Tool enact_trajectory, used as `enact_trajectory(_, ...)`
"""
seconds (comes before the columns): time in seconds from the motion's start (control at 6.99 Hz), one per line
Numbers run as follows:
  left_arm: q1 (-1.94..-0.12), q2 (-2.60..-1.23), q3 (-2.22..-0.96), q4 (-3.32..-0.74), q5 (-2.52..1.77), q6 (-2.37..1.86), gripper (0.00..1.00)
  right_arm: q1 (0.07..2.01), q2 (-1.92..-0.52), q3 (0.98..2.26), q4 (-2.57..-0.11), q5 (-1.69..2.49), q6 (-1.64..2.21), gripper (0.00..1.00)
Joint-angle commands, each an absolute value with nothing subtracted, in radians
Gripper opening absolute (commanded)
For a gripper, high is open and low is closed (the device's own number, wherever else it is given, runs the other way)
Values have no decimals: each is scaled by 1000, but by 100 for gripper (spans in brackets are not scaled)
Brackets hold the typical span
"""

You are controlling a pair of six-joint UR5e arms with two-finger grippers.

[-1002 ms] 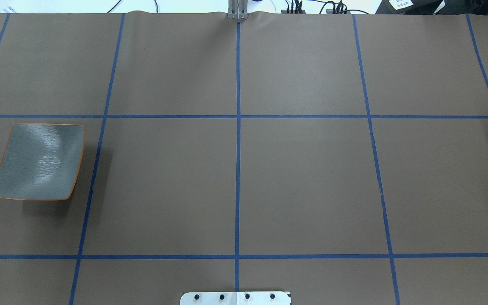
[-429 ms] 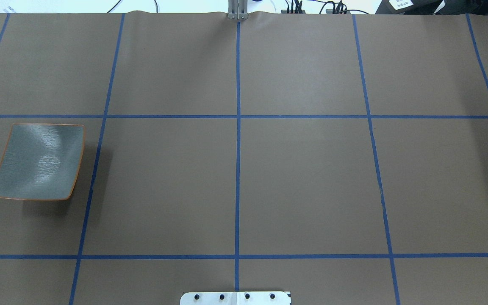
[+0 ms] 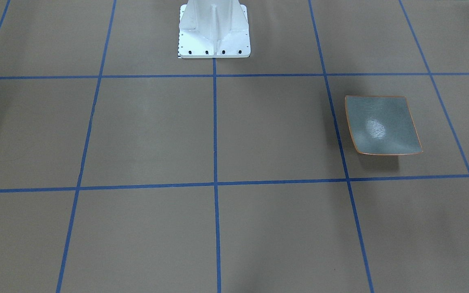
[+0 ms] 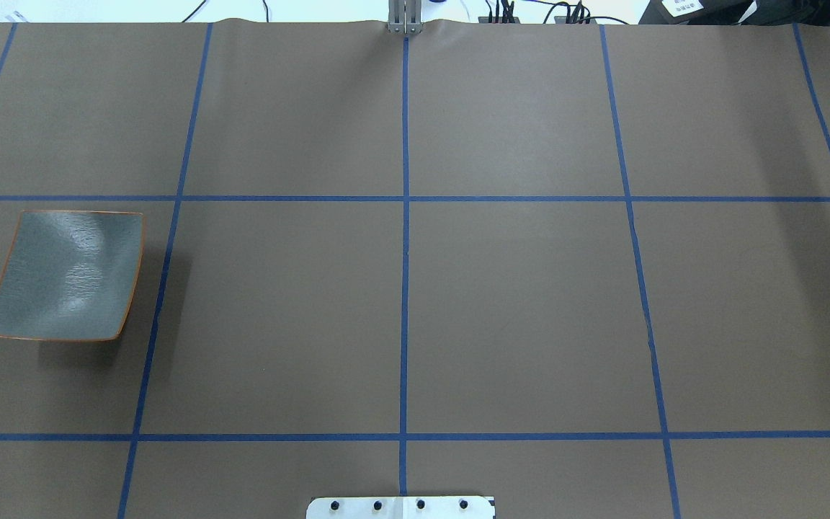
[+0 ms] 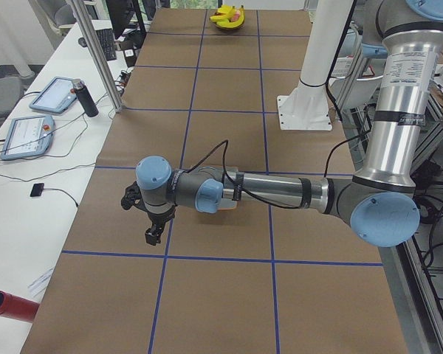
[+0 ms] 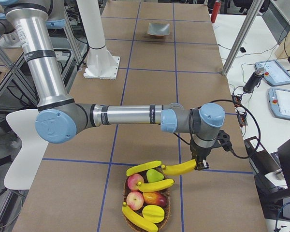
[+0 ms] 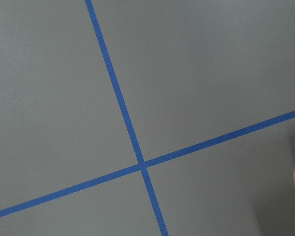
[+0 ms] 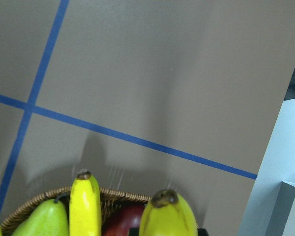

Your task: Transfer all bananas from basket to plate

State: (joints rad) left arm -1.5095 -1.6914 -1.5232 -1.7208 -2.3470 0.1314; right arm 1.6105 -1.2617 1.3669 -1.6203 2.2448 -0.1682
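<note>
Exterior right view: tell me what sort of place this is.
Probably a robotics lab: an industrial robot arm mounted on a white pedestal, a table gridded with blue tape, and teach pendants on the side bench.

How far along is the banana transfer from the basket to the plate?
Nothing is done yet: the plate is bare. In hand: one banana is held in the right gripper, lifted off the basket. Left: that one plus three bananas in the basket.
</note>
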Motion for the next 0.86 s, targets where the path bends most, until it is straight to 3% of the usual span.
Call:
enact_trajectory(0.0, -1508, -1719, -1525, -1720, -2347, 100, 100, 1537, -1177, 1393, -1615, 2470, 167, 0)
enact_trajectory(0.57, -1358, -1888, -1565, -1727, -2349, -197, 100, 1266, -1112, 1650, -1605, 2474, 836, 0)
enact_trajectory(0.72, -1286, -1922, -1566, -1779, -2349, -327, 100, 1203, -1068, 1666, -1571, 2470, 979, 0)
